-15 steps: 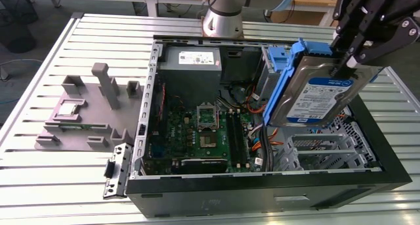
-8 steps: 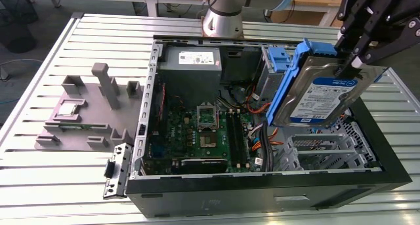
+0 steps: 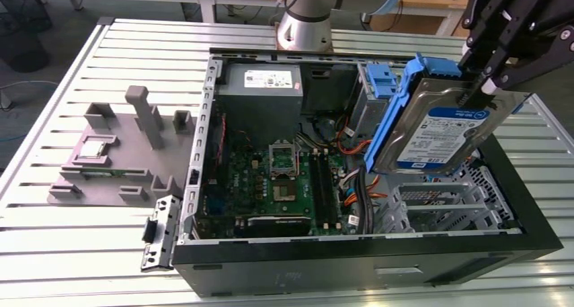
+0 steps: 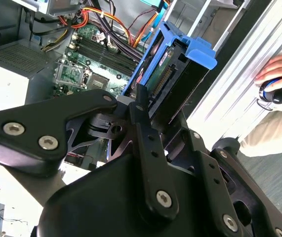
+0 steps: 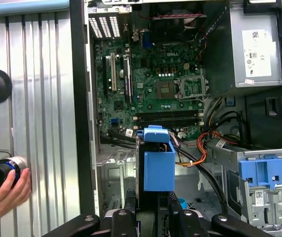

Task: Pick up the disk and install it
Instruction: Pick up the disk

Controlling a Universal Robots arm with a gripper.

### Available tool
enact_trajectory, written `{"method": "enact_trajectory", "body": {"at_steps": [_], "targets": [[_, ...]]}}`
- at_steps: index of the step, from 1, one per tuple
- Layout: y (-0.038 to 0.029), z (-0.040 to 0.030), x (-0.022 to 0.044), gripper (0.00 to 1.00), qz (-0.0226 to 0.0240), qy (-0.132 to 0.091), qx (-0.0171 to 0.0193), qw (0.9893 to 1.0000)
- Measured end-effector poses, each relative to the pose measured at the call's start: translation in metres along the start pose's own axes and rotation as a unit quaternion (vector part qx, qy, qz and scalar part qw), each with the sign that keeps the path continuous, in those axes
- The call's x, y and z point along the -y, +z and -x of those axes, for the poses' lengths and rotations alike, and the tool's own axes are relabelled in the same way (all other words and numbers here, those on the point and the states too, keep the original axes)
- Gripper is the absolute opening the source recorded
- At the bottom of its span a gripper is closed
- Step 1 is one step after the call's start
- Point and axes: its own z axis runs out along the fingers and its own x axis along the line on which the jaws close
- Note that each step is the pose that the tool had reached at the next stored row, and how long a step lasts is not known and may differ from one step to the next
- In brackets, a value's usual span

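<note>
1. Black-walled, the open computer case (image 3: 359, 253) lay before you, its drive cage (image 3: 431, 203) at the exterior view's right.
2. The disk (image 3: 439, 136) hung tilted just above that cage: picked up, but not yet installed.
3. Your gripper (image 3: 482, 85) pinched the disk's upper edge.

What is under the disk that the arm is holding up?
Beneath the disk, held by the gripper, sit a metal drive cage and orange cables inside the open computer case. The disk covers the cage's far part.
</note>
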Motion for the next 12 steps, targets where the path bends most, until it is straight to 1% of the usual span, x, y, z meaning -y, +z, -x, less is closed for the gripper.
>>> {"method": "enact_trajectory", "body": {"at_steps": [7, 12], "targets": [[0.0010, -0.0004, 0.0001, 0.35, 0.0000, 0.000, -0.0001, 1.0000], [0.0025, -0.0029, 0.0003, 0.35, 0.0000, 0.000, 0.0003, 1.0000]]}}
